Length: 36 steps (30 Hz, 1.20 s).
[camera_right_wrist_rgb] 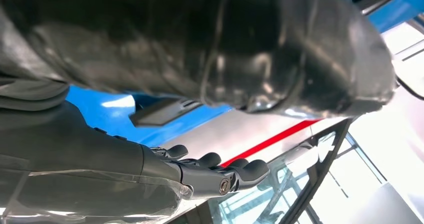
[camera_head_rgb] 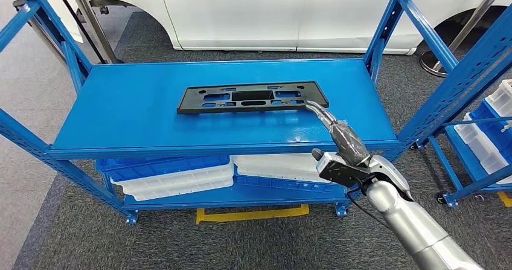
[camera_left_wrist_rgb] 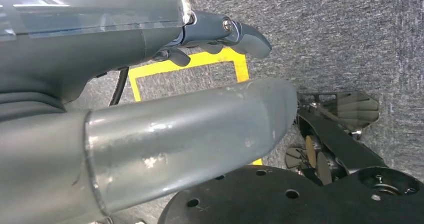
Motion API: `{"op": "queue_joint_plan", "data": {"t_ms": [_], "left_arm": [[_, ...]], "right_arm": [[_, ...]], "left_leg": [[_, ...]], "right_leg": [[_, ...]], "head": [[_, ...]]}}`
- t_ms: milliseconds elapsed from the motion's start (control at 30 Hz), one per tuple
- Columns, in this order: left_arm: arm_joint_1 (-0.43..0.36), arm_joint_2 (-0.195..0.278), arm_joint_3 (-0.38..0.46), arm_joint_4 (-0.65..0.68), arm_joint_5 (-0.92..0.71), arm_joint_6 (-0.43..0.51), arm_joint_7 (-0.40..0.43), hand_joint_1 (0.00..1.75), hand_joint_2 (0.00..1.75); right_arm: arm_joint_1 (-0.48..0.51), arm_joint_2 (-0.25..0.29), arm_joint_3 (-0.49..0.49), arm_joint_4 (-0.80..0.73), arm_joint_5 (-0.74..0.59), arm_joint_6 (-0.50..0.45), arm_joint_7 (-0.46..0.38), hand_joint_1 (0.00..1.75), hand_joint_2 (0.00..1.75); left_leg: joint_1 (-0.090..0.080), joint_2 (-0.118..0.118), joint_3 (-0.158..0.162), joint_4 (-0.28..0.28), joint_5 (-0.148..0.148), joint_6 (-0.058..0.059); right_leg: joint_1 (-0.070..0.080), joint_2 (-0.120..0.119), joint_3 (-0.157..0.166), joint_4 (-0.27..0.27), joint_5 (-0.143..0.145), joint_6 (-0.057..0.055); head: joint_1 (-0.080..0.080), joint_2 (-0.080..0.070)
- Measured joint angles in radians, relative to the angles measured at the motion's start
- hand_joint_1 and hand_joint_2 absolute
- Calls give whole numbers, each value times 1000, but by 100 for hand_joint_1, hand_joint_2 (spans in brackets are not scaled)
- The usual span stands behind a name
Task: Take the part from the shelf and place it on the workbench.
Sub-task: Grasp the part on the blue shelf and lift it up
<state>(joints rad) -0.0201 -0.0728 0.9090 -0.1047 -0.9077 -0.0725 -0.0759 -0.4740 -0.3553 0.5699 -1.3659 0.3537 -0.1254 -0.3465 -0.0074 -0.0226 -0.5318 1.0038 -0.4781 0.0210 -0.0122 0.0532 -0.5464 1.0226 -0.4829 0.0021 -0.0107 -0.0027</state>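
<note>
Part [camera_head_rgb: 252, 97] (black, flat, slotted) lies on blue shelf [camera_head_rgb: 139, 110].

The head view looks forward and down from high on the robot onto a blue shelf [camera_head_rgb: 181, 110]. The left wrist view looks down at grey floor from close behind its robot hand [camera_left_wrist_rgb: 210, 36]. The right wrist view sits close behind its robot hand [camera_right_wrist_rgb: 210, 171] and shares the shelf [camera_right_wrist_rgb: 100, 108].
</note>
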Motion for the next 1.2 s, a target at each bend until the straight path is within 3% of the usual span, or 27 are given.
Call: {"op": "queue_joint_plan", "data": {"t_ms": [400, 1200], "left_arm": [[-1, 0, -6, -9, -10, 1, 21, 0, 0], [-2, 0, -26, -25, -36, -10, 38, 0, 0]], "right_arm": [[-63, 28, 46, 84, -4, 0, -1, 0, 0], [-31, 29, 59, 81, -7, -25, 1, 0, 0]], "left_leg": [[0, -1, -3, 0, 0, 0], [0, -1, -3, 0, 0, 0]], "right_leg": [[0, -1, -3, 0, -1, 0], [0, -1, -3, 0, -1, 0]], "head": [[0, 0], [0, 0]]}}
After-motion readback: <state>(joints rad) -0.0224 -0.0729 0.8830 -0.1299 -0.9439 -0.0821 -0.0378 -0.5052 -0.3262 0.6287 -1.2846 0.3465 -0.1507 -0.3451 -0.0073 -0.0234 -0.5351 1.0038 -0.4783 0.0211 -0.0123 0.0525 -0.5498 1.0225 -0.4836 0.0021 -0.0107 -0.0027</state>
